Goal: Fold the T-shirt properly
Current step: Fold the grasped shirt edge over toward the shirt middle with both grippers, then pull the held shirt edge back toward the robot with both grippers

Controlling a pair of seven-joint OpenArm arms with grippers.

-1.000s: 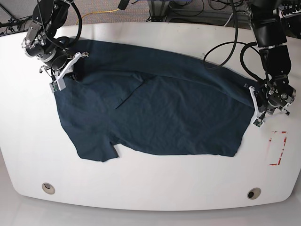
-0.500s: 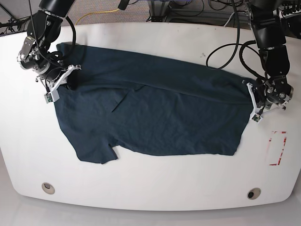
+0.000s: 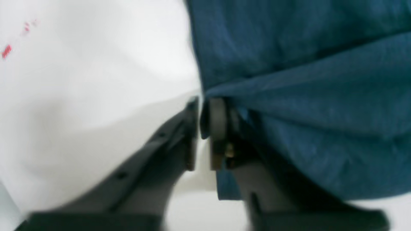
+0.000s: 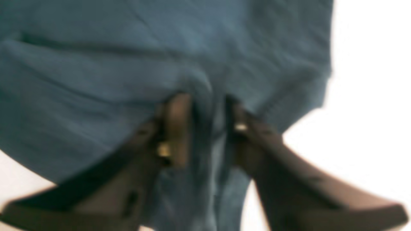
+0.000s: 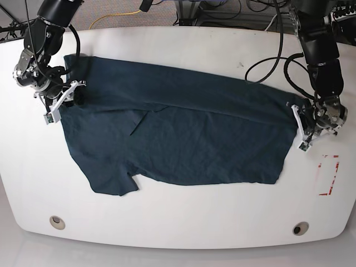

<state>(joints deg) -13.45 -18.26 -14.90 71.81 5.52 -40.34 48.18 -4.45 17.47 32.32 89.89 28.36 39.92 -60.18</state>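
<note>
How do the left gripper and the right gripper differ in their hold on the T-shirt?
The left gripper pinches only the T-shirt edge, its fingers nearly touching; the right gripper is letting go of the cloth, fingers wider apart. Only the left one is shut on cloth.

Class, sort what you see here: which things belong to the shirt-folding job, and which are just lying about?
Job:
T-shirt
left gripper, clamping its hem
right gripper, letting go of it

Lying about:
red marking on the table
yellow cable behind
</note>
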